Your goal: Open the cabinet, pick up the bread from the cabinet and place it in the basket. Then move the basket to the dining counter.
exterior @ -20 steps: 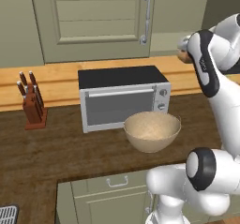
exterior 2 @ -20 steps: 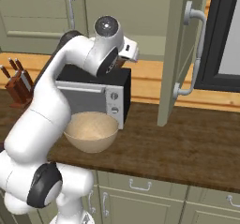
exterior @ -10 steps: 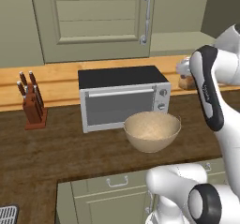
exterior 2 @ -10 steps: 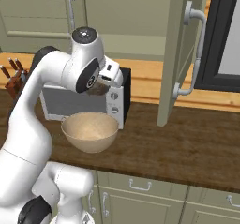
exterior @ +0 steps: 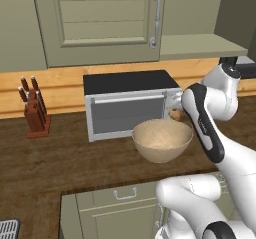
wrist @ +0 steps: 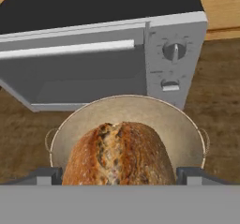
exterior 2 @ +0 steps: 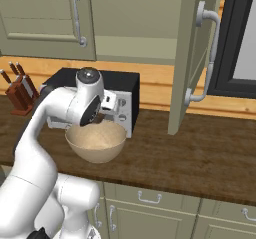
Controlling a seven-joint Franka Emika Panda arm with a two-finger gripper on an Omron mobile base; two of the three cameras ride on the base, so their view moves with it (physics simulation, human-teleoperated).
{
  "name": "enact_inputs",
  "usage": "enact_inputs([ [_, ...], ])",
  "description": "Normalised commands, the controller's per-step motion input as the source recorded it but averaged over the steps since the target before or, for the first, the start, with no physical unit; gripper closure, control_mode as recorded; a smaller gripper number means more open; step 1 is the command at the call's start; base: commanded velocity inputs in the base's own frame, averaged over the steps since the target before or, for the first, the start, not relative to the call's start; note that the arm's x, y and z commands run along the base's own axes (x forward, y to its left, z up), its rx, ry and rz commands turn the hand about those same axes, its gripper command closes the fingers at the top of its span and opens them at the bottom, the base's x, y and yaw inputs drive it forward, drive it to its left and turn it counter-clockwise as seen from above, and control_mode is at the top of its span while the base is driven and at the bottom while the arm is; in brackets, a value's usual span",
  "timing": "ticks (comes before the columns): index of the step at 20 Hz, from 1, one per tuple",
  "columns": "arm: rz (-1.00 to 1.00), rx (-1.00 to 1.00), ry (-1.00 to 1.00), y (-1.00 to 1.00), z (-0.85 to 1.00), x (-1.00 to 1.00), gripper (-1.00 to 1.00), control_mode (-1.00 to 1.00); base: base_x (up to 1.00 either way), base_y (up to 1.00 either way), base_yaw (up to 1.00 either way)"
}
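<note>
From the left base view, the arm bends across in front of the microwave, and the basket sits on the dark wood counter right before the oven's door; a scrap of the bread peeks out golden-brown just above the basket's far rim, tucked against the arm's wrist. A knife block stands well off to the left, and a closed green door with its silver handle hangs on the wall above. Over to the right base view: the cabinet is swung open, its door edge-on with the curved bar handle facing us, a bare shelf behind it, and the arm's wrist hangs over the basket beside the microwave. Now the hand view, and here's the good look: the bread sits big and crusty between the two dark fingertips, the gripper spread wide around the loaf, each tip just beside a flank, so the loaf is held at its full width directly over the open basket, with the microwave just beyond the rim.
</note>
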Motion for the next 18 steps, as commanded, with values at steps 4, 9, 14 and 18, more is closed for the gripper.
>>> enact_inputs([
  [4, 0.04, -0.03, 0.06, 0.23, -0.87, 0.41, 1.00, -1.00, 0.00, 0.00, 0.00],
  [9, 0.01, -0.01, 0.05, 0.09, -0.60, 0.50, 1.00, -1.00, 0.00, 0.00, 0.00],
  [14, 0.02, -0.01, 0.01, 0.07, -0.49, 0.40, 1.00, -1.00, 0.00, 0.00, 0.00],
  [18, 0.03, -0.03, 0.00, 0.11, -0.50, 0.13, 1.00, -1.00, 0.00, 0.00, 0.00],
])
